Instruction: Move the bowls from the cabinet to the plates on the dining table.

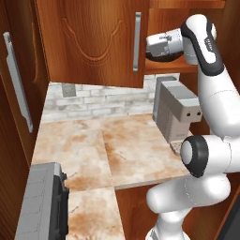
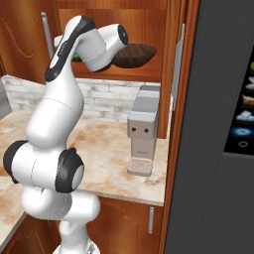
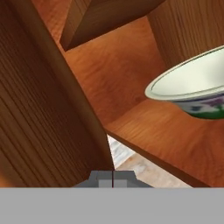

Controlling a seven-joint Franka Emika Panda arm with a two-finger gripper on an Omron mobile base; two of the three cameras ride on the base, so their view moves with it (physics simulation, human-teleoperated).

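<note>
arm up at the open cabinet (image 1: 93,42), jaws pressed together on nothing; cream bowl (image 3: 192,85) and brown bowl (image 2: 135,54) sit on its shelf, above the marbled surface (image 1: 117,150) with white brick behind.

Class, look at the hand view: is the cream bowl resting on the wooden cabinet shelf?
Yes. The cream bowl sits on the wooden shelf inside the cabinet.

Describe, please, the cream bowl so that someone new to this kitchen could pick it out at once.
Look into the open reddish-brown wall cabinet above the marble counter. On its wooden shelf sits the cream bowl, wide and shallow. Its pale inside and green band outside set it apart from the plain dark brown bowl beside it.
</note>
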